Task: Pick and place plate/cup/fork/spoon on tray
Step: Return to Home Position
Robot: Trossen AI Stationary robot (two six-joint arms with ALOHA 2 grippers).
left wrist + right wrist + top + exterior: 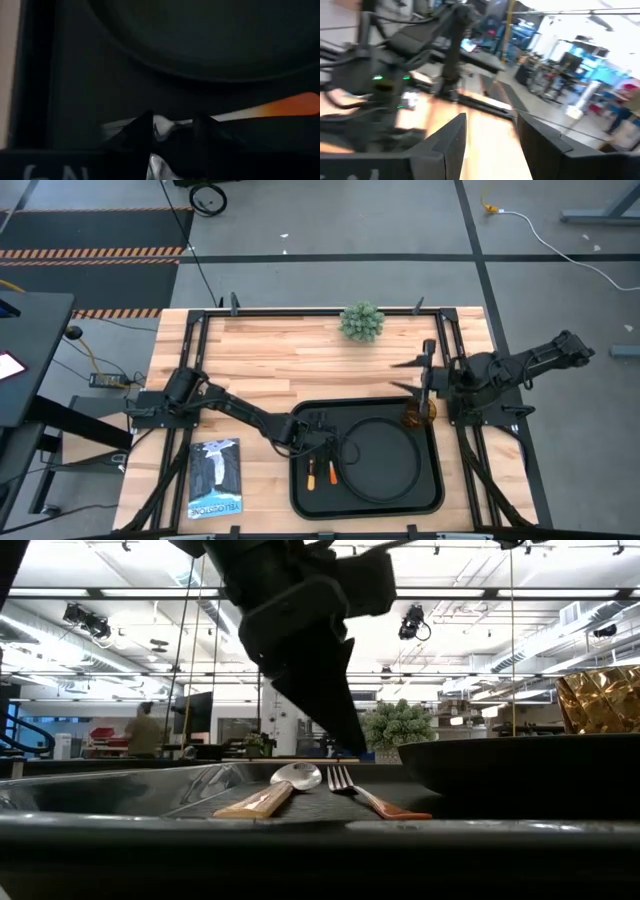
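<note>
Black and matte, the tray [300,492] sits at the near edge of the wooden tabletop [290,360]. On it lies the round plate [378,458], with the spoon [275,790] and fork [365,795] side by side just left of the plate. The amber cup [418,416] stands in the tray's far right corner. The left pincer [322,442] hangs low over the cutlery (its fingers [142,131] slightly parted, with nothing clearly gripped). The right pincer [412,377] hovers above the tabletop just beyond the cup, partly open and empty. A small green plant [361,321] stands at the far edge.
</note>
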